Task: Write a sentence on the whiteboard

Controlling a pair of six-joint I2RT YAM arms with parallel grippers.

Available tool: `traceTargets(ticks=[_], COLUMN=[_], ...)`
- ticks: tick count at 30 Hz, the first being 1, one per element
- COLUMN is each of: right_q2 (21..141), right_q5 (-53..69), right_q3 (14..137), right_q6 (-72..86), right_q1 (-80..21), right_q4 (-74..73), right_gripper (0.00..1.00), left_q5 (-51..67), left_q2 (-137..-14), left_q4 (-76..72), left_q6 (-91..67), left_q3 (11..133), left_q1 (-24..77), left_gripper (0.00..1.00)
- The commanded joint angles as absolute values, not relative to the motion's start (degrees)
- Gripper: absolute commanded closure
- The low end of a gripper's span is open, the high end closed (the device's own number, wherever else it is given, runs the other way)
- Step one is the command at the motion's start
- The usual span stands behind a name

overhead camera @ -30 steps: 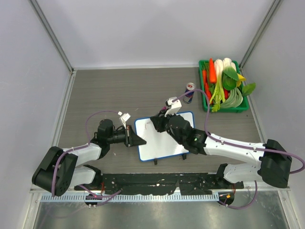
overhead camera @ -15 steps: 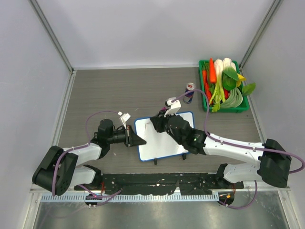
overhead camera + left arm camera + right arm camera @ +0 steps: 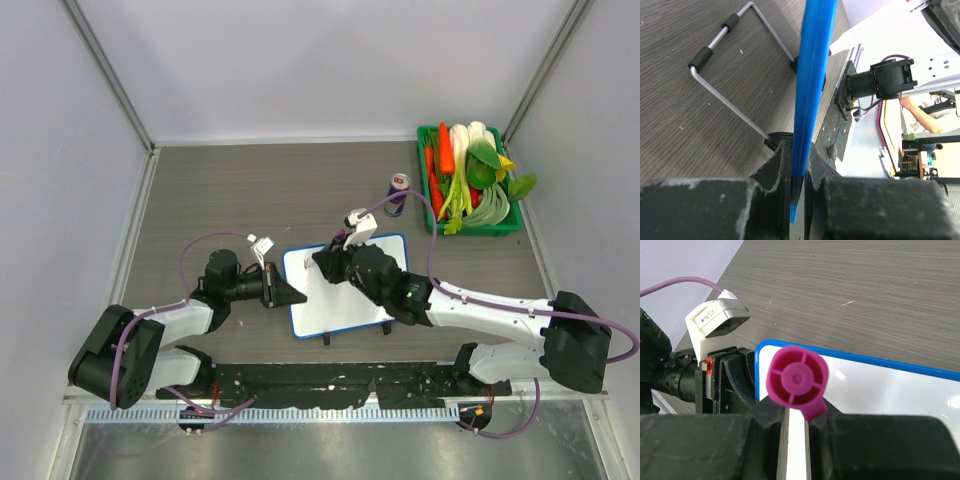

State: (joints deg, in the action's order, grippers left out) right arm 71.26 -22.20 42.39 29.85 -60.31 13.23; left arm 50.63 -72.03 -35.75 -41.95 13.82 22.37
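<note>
While my left gripper (image 3: 796, 165) was closed tightly on the blue rim of the whiteboard (image 3: 812, 75), at its left short edge, I judged that this grip must be firm, so that the board would not slide on the table (image 3: 250, 190) under the strokes. My right gripper (image 3: 796, 425) was clamped around a pink marker (image 3: 797, 380), above the far-left corner of the board. Whether the tip touched the surface, I could not tell. No letter of the sentence showed on the white part that I could see. I thought it best to press only lightly, make small strokes toward the right, and leave place below for a second line. Farther away, a drink can (image 3: 398, 195) and a green crate of vegetables (image 3: 470, 180) stood well apart from the board.
</note>
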Motion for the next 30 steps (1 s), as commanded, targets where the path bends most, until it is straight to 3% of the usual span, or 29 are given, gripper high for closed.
traceTargets(ticks=[1,30], right_q2=[71.6,68.6], right_q5=[-22.0,-19.0], right_q3=[41.0,37.9], right_q6=[30.4,32.8], right_q1=[-60.4,-60.8], right_q4=[12.0,10.4], right_gripper=[0.99,0.99], left_q5=[44.1,44.2], left_q2=[-73.3,-73.7], left_q4=[-31.6,-31.7], left_q6=[-39.8,-39.9], left_q3=[14.1,14.1], left_q1=[22.2,22.2], left_gripper=[1.00,1.00])
